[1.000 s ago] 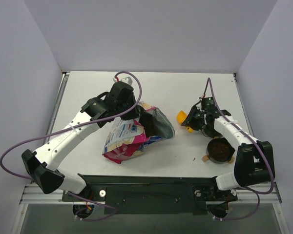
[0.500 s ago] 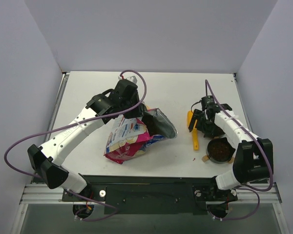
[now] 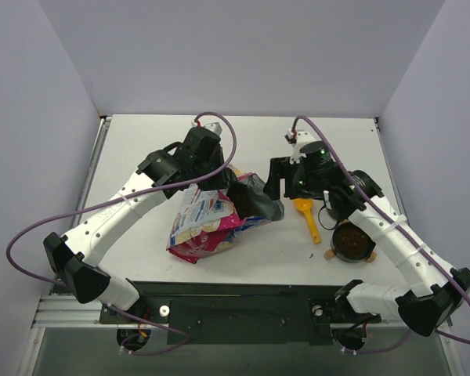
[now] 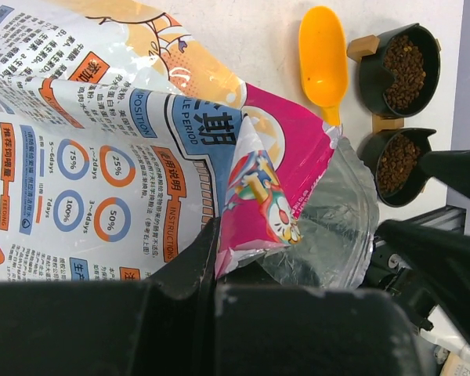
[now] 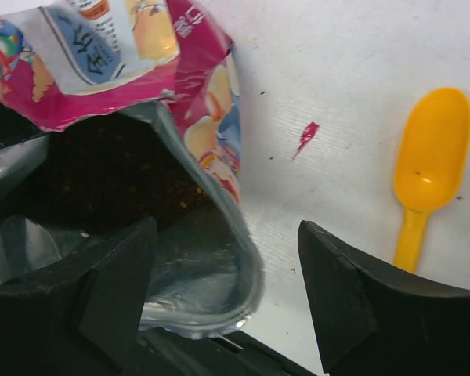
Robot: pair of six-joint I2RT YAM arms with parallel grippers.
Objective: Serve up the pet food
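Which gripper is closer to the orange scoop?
Right. The right gripper hangs open at the bag mouth, beside the scoop; the left gripper pinches the bag's rim, farther off.

- Your overhead view is bright and evenly lit from above; the white table (image 3: 251, 141) shows only soft, short shadows.
- Your left wrist view keeps the bag (image 4: 102, 157) print sharp, its clear lining catches pale glare, and the dark foreground blurs.
- In your right wrist view, the pet food (image 5: 117, 180) sinks into shadow and the yellow scoop (image 5: 435, 149) carries a small highlight.
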